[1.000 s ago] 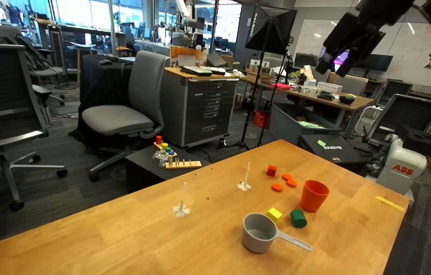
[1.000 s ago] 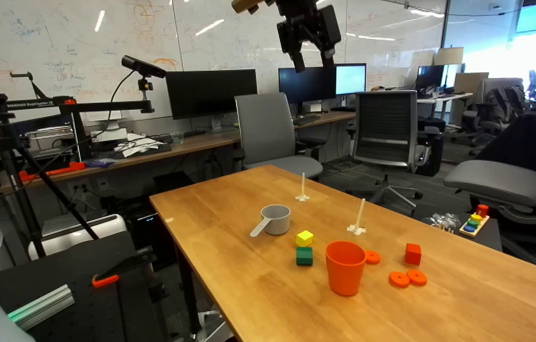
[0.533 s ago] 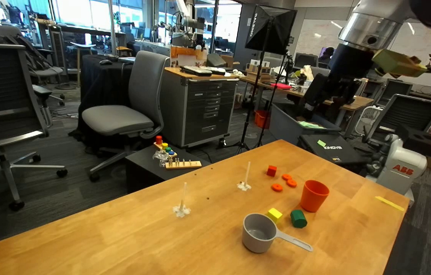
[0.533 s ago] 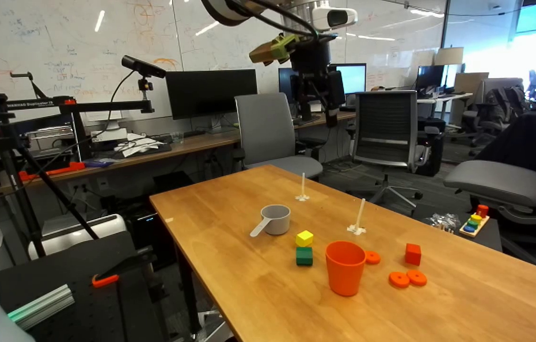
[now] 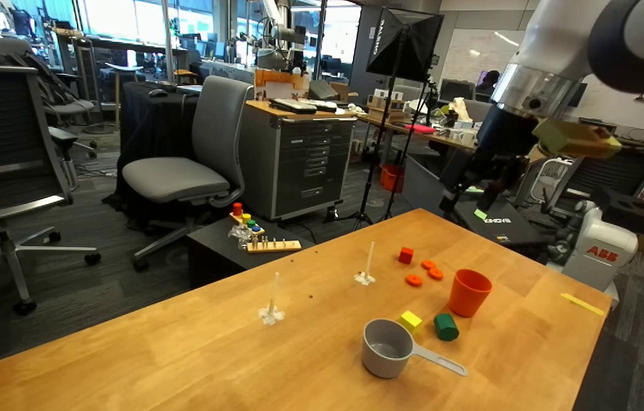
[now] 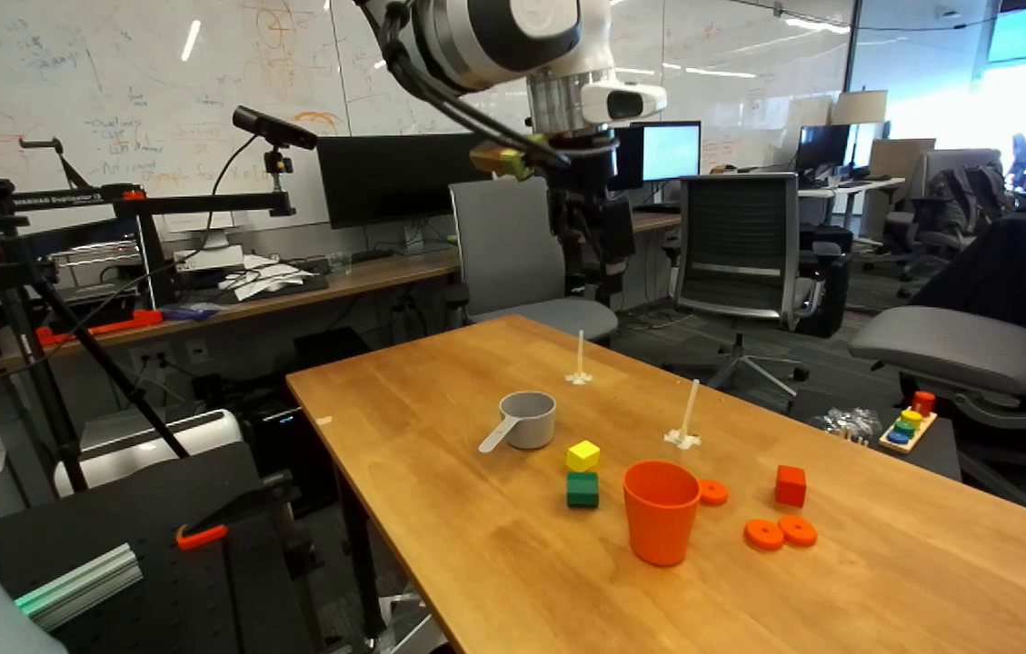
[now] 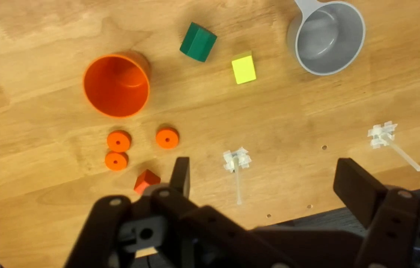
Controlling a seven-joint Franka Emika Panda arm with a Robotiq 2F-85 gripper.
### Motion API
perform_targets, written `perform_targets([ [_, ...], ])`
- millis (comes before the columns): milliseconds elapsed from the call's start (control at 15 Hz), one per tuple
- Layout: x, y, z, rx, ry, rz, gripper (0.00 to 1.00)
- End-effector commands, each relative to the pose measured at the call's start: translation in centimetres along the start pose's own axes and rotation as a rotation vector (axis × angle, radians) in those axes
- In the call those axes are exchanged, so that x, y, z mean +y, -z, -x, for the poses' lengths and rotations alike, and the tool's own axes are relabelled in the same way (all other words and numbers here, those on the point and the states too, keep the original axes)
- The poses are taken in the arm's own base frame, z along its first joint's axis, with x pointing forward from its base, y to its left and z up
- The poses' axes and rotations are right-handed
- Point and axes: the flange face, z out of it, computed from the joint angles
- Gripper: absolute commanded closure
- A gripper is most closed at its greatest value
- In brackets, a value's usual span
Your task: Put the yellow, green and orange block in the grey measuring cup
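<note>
Pincer (image 7: 263, 175): spread wide, lower wrist view. Yellow block (image 7: 244, 69): upper centre, likely first; align to its faces before gripping.

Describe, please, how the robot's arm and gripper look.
The arm is white with a curved black band, a silvery wrist, a yellowish attachment and dark cables. The gripper is black with blocky fingers. I can read no markings on either.

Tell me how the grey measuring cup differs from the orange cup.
The grey measuring cup has a long handle; the orange cup has none. The grey measuring cup is squat; the orange cup is taller and narrows toward its base. Both stand upright on the table, mouths up.
</note>
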Motion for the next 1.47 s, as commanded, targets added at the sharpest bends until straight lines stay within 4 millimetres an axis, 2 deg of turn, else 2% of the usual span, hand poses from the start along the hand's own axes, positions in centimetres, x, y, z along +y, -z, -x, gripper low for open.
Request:
perform_targets([
  [0, -1.4, -4.2, 0.8, 0.006, -0.077, -0.016, 0.0],
  [267, -1.4, -9.3, 1.6, -0.029, -0.129, 0.01, 0.0],
  [533, -1.4, -13.8, 1.1, -0.055, -0.137, 0.04, 0.0],
  [733, -2.7, -16.9, 0.7, -0.078, -0.121, 0.042, 0.0],
  [1067, -5.2, -21.1, 0.0, -0.114, -0.069, 0.047, 0.0],
  [1400, -5.6, -23.4, -0.6, -0.138, -0.064, 0.062, 0.0],
])
